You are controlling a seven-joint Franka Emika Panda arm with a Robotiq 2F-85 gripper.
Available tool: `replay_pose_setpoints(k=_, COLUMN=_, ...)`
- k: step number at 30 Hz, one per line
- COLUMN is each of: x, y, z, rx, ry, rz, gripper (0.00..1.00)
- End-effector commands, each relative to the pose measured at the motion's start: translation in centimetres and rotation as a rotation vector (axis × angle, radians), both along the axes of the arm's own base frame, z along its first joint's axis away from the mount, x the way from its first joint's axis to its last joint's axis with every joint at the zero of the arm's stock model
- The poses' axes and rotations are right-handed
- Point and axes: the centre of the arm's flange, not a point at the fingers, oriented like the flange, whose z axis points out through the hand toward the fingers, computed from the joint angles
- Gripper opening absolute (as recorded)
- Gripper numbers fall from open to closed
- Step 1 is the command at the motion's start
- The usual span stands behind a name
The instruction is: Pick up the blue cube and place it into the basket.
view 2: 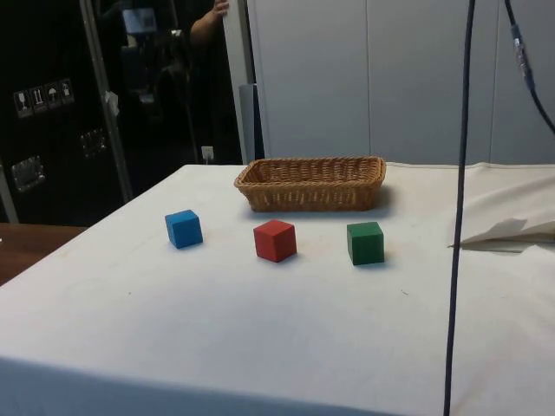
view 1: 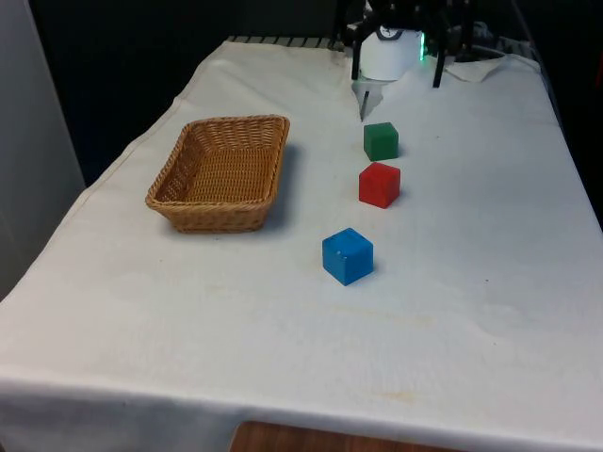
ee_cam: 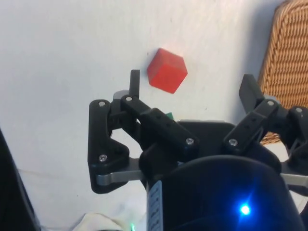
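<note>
Container: one woven wicker basket [view 1: 222, 174] stands on the white-clothed tabletop [view 1: 452, 311], toward the front view's left. It is rectangular with sloping walls and an open top. The front view looks into it and nothing lies inside; the side view [view 2: 312, 182] shows only its outer wall and rim, with nothing rising above the rim.

Task item: the blue cube [view 1: 348, 256] rests on the tabletop, outside the basket and apart from it, to the front view's right of the basket's near corner. It is the nearest of three cubes in a loose row running away from the front camera. In the side view the blue cube [view 2: 184, 229] lies at the left end of that row. Nothing touches it.

Other items: the red cube [view 1: 380, 185] sits in the middle of the row, and the green cube [view 1: 381, 141] lies farthest from the front camera. All three stand apart from one another.

Arm: in the front view, the arm's lower part appears at the far end of the tabletop, beyond the green cube. In the wrist view the claw [ee_cam: 192, 86] hangs above the cloth with its two fingers spread wide and released, grasping nothing. The red cube [ee_cam: 166, 70] lies on the cloth between the fingertips' lines, untouched. The basket's edge [ee_cam: 288, 57] shows beside one finger.
</note>
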Motion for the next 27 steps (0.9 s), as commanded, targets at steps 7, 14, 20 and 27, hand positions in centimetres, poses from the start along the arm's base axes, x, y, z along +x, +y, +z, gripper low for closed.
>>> replay_pose_setpoints(k=7, x=0.9, y=0.1, z=-1.5, rx=-0.026, ry=-0.012, rz=0.017, gripper=1.00)
replay_pose_setpoints(k=14, x=1.5, y=-0.1, z=-2.9, rx=-0.042, ry=-0.019, rz=0.025, gripper=1.00)
replay_pose_setpoints(k=20, x=2.0, y=-0.1, z=-4.1, rx=-0.052, ry=-0.026, rz=0.028, gripper=1.00)
replay_pose_setpoints(k=27, x=2.5, y=-0.1, z=-5.3, rx=-0.058, ry=-0.038, rz=0.042, gripper=1.00)
